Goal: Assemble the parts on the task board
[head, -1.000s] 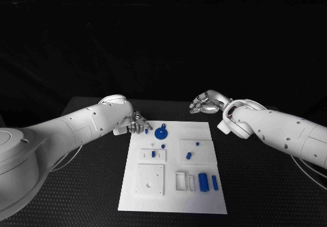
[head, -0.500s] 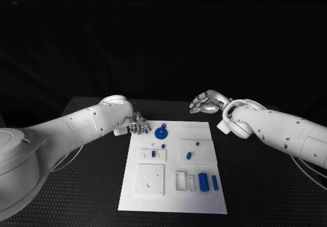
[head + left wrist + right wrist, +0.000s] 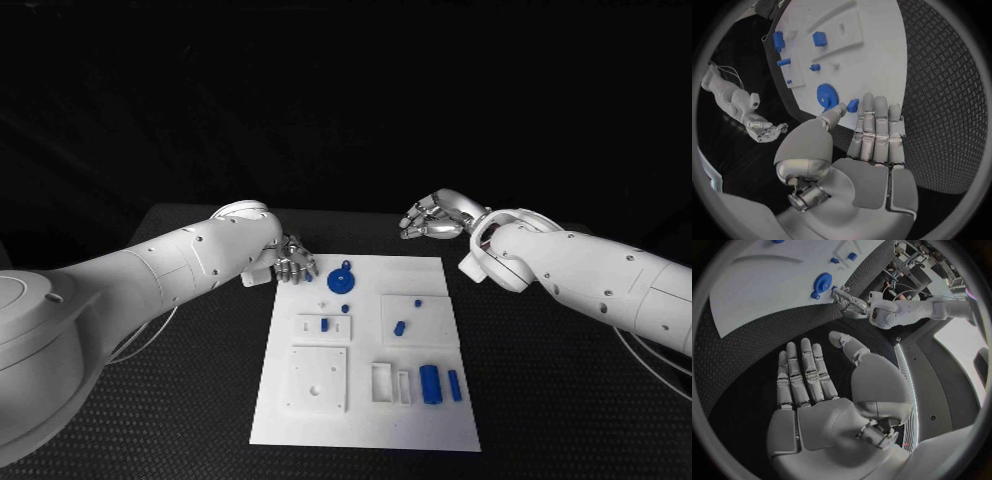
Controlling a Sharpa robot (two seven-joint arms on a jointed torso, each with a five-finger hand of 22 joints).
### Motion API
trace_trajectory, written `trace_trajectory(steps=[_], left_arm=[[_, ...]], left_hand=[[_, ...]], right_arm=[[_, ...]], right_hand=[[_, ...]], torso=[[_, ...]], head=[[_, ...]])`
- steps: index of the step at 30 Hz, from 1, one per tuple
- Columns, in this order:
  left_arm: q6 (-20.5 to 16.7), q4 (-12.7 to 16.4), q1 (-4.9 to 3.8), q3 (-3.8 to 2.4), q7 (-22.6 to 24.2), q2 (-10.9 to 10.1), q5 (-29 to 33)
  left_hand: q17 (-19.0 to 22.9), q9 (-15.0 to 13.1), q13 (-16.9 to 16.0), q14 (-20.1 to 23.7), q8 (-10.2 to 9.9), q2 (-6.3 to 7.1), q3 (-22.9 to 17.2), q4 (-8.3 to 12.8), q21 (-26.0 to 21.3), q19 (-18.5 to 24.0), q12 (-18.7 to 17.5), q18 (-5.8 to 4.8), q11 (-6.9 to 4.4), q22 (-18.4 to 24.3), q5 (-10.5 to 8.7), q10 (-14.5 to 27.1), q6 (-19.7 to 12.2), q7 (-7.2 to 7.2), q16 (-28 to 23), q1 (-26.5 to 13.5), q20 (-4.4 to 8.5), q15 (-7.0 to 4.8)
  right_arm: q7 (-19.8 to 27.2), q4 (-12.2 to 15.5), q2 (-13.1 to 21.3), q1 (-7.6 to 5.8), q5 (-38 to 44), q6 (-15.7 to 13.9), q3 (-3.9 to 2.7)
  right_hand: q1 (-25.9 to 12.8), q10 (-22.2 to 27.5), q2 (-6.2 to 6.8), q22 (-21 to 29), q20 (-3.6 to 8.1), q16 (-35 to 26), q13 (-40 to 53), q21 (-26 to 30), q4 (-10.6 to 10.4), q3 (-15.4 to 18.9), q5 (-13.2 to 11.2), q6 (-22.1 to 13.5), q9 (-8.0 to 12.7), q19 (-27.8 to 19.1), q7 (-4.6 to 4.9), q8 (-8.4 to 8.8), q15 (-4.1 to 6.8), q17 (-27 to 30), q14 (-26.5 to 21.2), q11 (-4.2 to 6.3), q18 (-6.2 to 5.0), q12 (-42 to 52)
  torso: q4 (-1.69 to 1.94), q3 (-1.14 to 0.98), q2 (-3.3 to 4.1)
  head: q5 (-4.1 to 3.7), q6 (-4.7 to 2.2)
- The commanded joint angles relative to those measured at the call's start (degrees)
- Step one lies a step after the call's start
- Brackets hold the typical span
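Both hands are spread and hold nothing: left hand rests at the edge of the task board, its fingertips near a small blue part and the blue gear; right hand hangs well apart. Several parts look loose, so assembly seems barely begun.

The left arm comes in from the near left and reaches forward, its wrist bent so that the left robot hand points down at the board. In the left wrist view this robot hand is flat, the palm bare, the long fingers straight and side by side, the thumb set apart from them; it holds nothing.

The right arm comes in from the right, bent at the wrist, with the right robot hand raised at the far end. In the right wrist view this robot hand lies spread, fingers straight and slightly fanned, thumb out to the side, palm bare.
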State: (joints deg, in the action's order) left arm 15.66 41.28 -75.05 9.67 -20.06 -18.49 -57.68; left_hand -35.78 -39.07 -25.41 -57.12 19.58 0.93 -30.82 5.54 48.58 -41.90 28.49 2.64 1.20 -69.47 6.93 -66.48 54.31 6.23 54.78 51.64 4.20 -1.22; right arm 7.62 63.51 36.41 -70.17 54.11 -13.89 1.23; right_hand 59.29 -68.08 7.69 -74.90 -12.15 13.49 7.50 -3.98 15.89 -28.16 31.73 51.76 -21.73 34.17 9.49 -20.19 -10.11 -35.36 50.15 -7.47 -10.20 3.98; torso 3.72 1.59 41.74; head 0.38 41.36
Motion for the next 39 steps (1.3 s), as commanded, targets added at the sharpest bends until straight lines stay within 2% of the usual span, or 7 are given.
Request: trace_trajectory(steps=[1,5,12,19,28,36,39], left_arm=[[-0.4,0.1,0.01,-0.01,1.0,0.2,1.5],[-0.6,0.3,0.01,-0.02,1.2,0.0,2.8],[-1.4,1.2,0.01,-0.06,0.8,-1.0,5.3],[-3.3,4.0,-0.05,-0.24,-0.3,-3.0,8.9],[-6.8,12.0,-0.73,-0.5,-1.1,-7.8,9.9],[-10.4,23.5,-1.2,-0.39,-2.2,-14.7,9.3],[-11.8,26.7,-1.2,-0.07,-2.4,-16.7,8.7]], left_hand=[[-0.2,0.0,0.1,-0.4,0.0,-1.09,-0.3,0.8,-0.4,-0.4,-0.4,-0.61,-0.06,-0.2,0.23,-0.8,0.9,-0.14,-0.2,0.3,2.62,-0.07],[-1.4,-0.4,0.1,-1.9,1.1,-2.98,-1.0,2.8,0.1,-1.6,-1.0,-0.58,-0.98,-1.0,0.82,-5.0,4.3,-1.49,1.2,1.4,3.09,-0.66],[-3.9,-1.7,-1.9,-3.9,2.3,-4.67,-1.0,6.4,2.0,-4.1,-0.8,-0.49,-2.25,-3.2,7.51,-9.7,8.1,-3.03,5.2,0.8,4.64,-2.34],[-4.5,-2.7,-3.2,-5.1,2.6,-5.24,-1.2,7.6,2.9,-5.4,-0.3,-0.44,-2.94,-4.2,8.5,-11.1,9.2,-3.46,6.7,0.1,5.42,-3.19],[-4.9,-3.2,-4.1,-5.9,2.5,-5.12,-1.4,8.1,3.6,-6.4,0.1,-0.36,-3.46,-4.8,8.39,-11.9,9.6,-3.6,7.8,-0.2,6.01,-3.9],[-5.0,-3.3,-4.4,-6.0,2.4,-4.93,-1.5,8.1,3.7,-6.5,0.2,-0.37,-3.54,-5.0,8.56,-12.1,9.8,-3.68,8.0,-0.3,6.15,-4.03],[-5.1,-3.6,-4.9,-6.6,2.6,-4.24,-1.6,8.4,4.0,-7.0,0.4,-0.37,-3.76,-5.4,12.6,-12.9,10.7,-4.05,8.6,-0.7,6.43,-4.29]], right_arm=[[0.3,0.1,-0.1,-0.01,-0.1,0.1,-0.03],[0.3,0.0,-0.1,-0.01,-0.1,0.1,-0.03],[0.3,0.1,0.0,-0.01,-0.1,0.1,-0.03],[0.3,0.1,0.2,-0.01,-0.1,0.0,-0.03],[0.4,0.3,0.6,-0.01,-0.2,-0.1,-0.03],[0.4,0.5,1.1,-0.02,-0.2,-0.2,-0.03],[0.3,0.5,1.2,-0.05,-0.2,-0.2,-0.03]], right_hand=[[-0.2,0.2,-0.04,-0.4,0.15,-0.1,-0.1,0.2,0.0,0.0,-0.3,-0.4,0.0,-0.3,0.02,0.05,0.36,-0.1,-0.2,-0.03,0.95,0.2],[-0.2,0.2,-0.03,-0.4,0.14,-0.1,-0.1,0.2,0.0,0.0,-0.3,-0.4,0.0,-0.3,0.02,0.05,0.36,-0.1,-0.2,-0.04,0.95,0.2],[-0.2,0.2,-0.02,-0.4,0.14,-0.1,-0.1,0.2,0.0,0.0,-0.3,-0.4,0.0,-0.3,0.02,0.05,0.36,-0.1,-0.2,-0.04,0.95,0.2],[-0.2,0.2,-0.01,-0.4,0.14,-0.1,-0.1,0.2,0.0,0.0,-0.3,-0.4,0.0,-0.3,0.02,0.05,0.35,-0.1,-0.2,-0.04,0.96,0.2],[-0.3,0.2,0.01,-0.5,0.14,-0.1,-0.1,0.2,0.0,0.0,-0.3,-0.4,0.0,-0.3,0.03,0.05,0.35,-0.1,-0.2,-0.04,0.96,0.2],[-0.3,0.2,0.02,-0.5,0.14,-0.1,-0.1,0.2,0.0,0.0,-0.2,-0.4,0.0,-0.3,0.03,0.05,0.35,-0.1,-0.2,-0.04,0.96,0.2],[-0.3,0.2,0.03,-0.5,0.13,-0.1,-0.1,0.2,0.0,0.0,-0.2,-0.4,0.0,-0.3,0.03,0.04,0.35,-0.1,-0.2,-0.04,0.97,0.2]], torso=[[0.0,-0.01,-0.01],[-0.05,-0.01,0.0],[-0.01,-0.03,-0.02],[0.03,-0.04,-0.04],[0.05,-0.05,-0.04],[0.15,-0.07,-0.08],[0.15,-0.04,-0.08]], head=[[0.12,0.03],[0.17,0.13],[0.14,0.22],[0.02,0.26],[0.03,0.3],[0.3,0.46],[0.25,0.58]])
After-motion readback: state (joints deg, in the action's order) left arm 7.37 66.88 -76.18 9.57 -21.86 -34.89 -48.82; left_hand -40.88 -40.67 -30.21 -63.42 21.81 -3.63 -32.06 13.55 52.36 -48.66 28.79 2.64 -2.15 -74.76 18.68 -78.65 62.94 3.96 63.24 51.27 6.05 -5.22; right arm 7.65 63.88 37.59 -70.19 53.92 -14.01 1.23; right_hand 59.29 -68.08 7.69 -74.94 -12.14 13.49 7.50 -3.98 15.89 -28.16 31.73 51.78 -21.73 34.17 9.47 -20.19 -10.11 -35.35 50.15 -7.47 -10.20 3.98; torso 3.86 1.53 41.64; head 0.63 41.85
